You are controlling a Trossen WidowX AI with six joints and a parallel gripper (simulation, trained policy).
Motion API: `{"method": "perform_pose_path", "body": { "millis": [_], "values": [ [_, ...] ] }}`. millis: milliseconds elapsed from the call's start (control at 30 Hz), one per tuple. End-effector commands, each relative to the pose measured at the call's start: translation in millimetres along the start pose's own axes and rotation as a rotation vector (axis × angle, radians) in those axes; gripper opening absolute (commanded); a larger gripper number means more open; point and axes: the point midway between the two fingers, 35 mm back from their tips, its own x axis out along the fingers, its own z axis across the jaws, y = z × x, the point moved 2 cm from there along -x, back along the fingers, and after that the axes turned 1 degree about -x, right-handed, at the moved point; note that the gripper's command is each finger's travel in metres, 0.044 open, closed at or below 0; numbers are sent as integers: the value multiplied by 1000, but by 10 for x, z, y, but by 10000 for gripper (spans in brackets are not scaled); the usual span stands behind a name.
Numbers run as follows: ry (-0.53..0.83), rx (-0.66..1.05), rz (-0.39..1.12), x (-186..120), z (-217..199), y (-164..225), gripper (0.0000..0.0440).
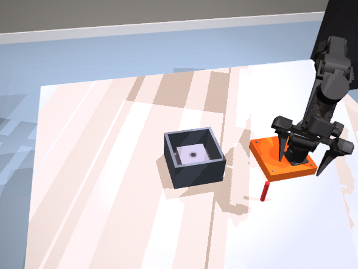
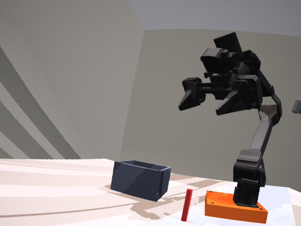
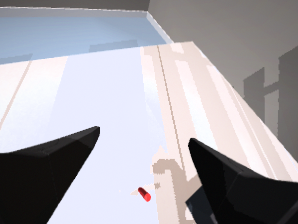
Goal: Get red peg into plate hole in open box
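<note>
The red peg point(image 1: 265, 192) point(image 2: 187, 205) point(image 3: 144, 194) stands upright on the table, close to the front corner of the orange base. The dark open box point(image 1: 199, 174) point(image 2: 135, 180) stands to the left of the peg; a corner of it shows beside the right finger in the wrist view point(image 3: 195, 203). The pale plate point(image 1: 184, 151) at its bottom has an empty round hole point(image 1: 193, 154). My gripper point(image 1: 299, 168) point(image 2: 199, 112) point(image 3: 145, 136) is wide open and empty, high above the table and the peg, with its fingers slanting downward. The plate is hidden in the exterior view.
The orange base point(image 1: 263, 154) point(image 2: 230, 212) carries the arm and lies right beside the peg. The box has high walls around the plate. The white table's point(image 1: 115, 213) far edge shows behind the box. Shadows of the arm fall between box and peg.
</note>
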Motion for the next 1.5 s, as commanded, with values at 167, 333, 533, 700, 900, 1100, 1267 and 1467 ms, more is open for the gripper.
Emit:
{"method": "perform_pose_path", "body": {
  "millis": [167, 333, 533, 700, 900, 1100, 1267, 1467],
  "values": [
    [64, 292, 141, 138, -130, 292, 440],
    [107, 450, 205, 186, -191, 433, 440],
    [166, 637, 278, 234, -256, 601, 440],
    [223, 792, 336, 272, -303, 741, 440],
    [301, 974, 405, 323, -348, 913, 440],
    [390, 1152, 474, 397, -376, 1095, 440],
    [473, 1296, 527, 497, -384, 1260, 440],
    [558, 1447, 555, 671, -379, 1444, 440]
  ]
}}
